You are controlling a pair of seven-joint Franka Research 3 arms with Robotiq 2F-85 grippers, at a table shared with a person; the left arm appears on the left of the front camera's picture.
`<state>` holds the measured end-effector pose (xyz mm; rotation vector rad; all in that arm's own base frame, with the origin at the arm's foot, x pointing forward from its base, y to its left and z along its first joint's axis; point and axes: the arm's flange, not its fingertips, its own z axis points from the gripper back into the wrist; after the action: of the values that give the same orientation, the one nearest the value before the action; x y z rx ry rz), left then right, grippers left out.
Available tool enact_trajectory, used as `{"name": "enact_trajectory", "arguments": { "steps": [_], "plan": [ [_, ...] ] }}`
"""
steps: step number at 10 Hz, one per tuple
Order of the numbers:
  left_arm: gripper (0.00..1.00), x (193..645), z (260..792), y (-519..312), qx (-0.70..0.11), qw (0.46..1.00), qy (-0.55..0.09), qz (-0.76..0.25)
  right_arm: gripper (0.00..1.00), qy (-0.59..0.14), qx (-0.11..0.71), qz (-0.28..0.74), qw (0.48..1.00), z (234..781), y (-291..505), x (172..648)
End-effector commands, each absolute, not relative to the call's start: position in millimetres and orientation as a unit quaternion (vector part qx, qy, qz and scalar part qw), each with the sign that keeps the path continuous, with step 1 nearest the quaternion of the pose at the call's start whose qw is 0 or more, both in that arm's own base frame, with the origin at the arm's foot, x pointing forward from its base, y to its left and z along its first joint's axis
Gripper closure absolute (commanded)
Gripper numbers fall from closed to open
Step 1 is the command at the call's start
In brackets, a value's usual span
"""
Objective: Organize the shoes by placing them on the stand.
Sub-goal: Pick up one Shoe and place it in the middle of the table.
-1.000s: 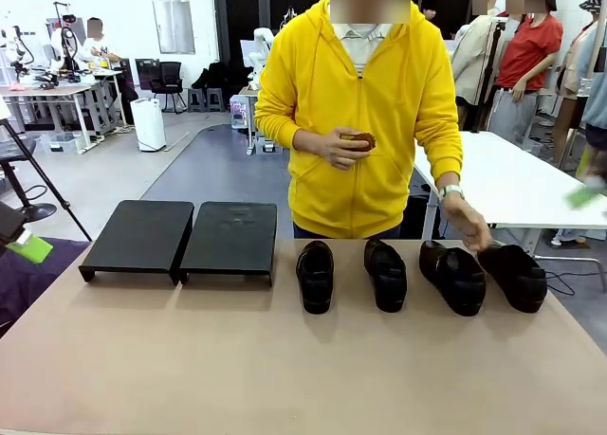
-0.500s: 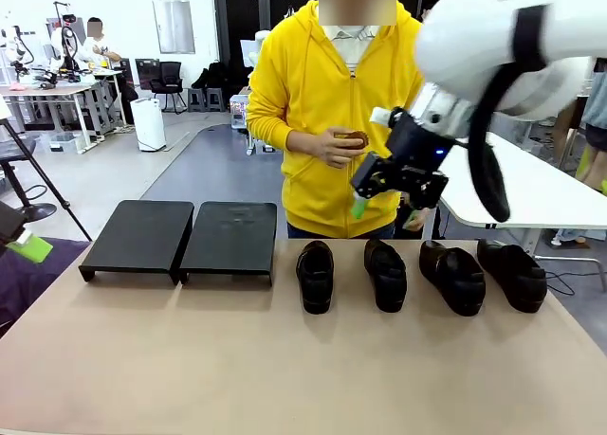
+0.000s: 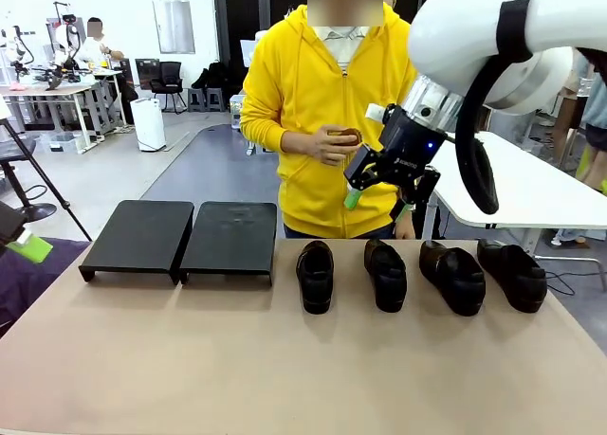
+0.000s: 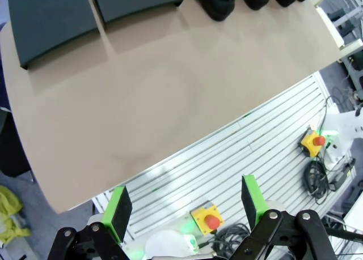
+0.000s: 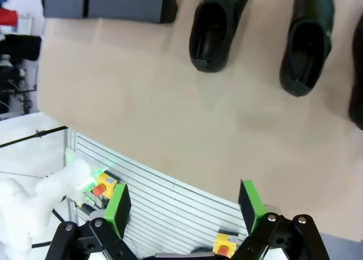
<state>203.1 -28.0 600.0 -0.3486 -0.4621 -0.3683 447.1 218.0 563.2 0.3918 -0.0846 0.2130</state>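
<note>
- Table [image 3: 285, 359]: tan top. The near half is bare.
- Left gripper [image 4: 184, 206]: sits off the near-left table edge, at 8 o'clock from table centre in the front view. The jaws are spread wide, with nothing between the green pads [image 4: 119, 210]. Its wrist view looks down across the table top towards the far row of items.
- Shoes [image 3: 386, 275]: four black slip-ons stand in one row on the table top, spanning 12 to 2 o'clock from table centre. Each is apart from its neighbour.
- Stand [image 3: 138, 236]: two black, slightly tilted panels sit side by side at 10 to 11 o'clock. The right panel is just beside the leftmost shoe.
- Right gripper [image 3: 377, 205]: hangs above the shoe row at 1 o'clock, roughly over the second shoe from the left, clear of all four. The jaws are spread wide, with nothing between them.
- Person [image 3: 332, 94]: stands at the far edge at 12 o'clock in a yellow hoodie. One hand [image 3: 330, 145] is held at the chest with a small brown item in it.
</note>
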Motion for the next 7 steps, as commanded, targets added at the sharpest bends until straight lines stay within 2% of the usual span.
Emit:
{"name": "enact_trajectory", "arguments": {
  "steps": [1,2,3,7],
  "plan": [
    [0.0,204,601,-28,-0.176,0.94,-0.231,-0.182,0.0,-0.049,0.199,0.104,0.973,571,216,446],
    [0.0,204,601,-28,-0.176,0.94,-0.231,-0.182,0.0,-0.013,0.159,0.096,0.982,553,232,480],
    [0.0,204,601,-28,-0.176,0.94,-0.231,-0.182,0.0,0.003,0.163,0.116,0.98,530,241,507],
    [0.0,204,601,-28,-0.176,0.94,-0.231,-0.182,0.0,-0.022,0.14,0.124,0.982,457,262,547]
  ]
}}
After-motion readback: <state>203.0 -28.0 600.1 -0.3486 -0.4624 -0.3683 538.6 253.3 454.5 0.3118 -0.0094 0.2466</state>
